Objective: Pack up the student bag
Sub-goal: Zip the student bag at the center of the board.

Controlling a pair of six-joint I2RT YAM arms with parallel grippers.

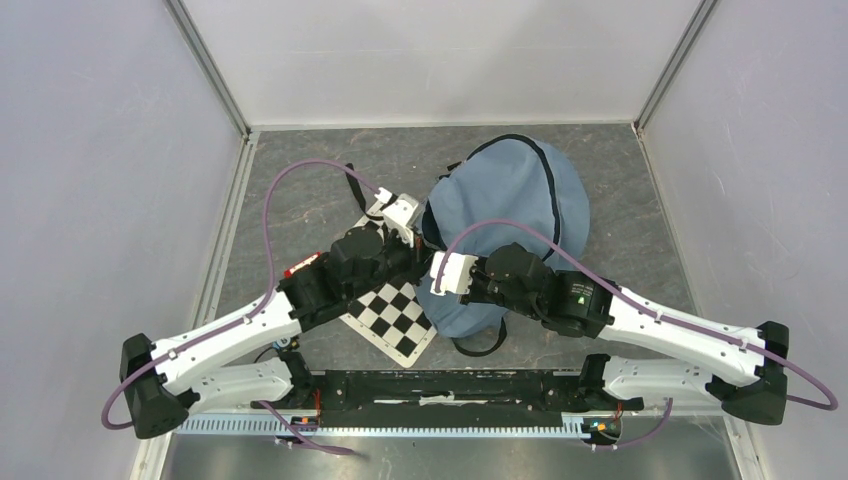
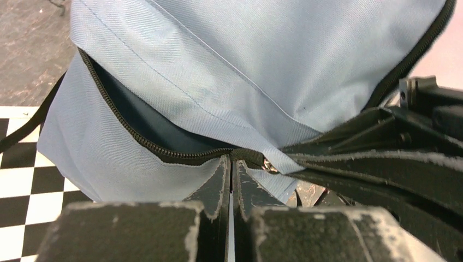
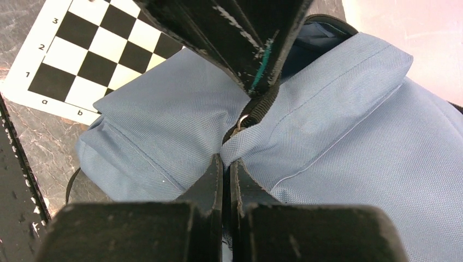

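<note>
The student bag stands bulky on the grey bench, a little right of the middle and towards the far side. Its near left corner overlaps a black-and-white checkerboard sheet. Both arms reach in to that same edge of the bag and meet there almost tip to tip.

The left tool is clenched, its tips pinching the bag at the end of a black zip. This zip stands partly open, with dark lining showing in the gap. The right tool is clenched too, nipping a fold of the blue fabric just beside the zip's metal ring. A thin black strap trails from the bag across the bench behind the left arm
</note>
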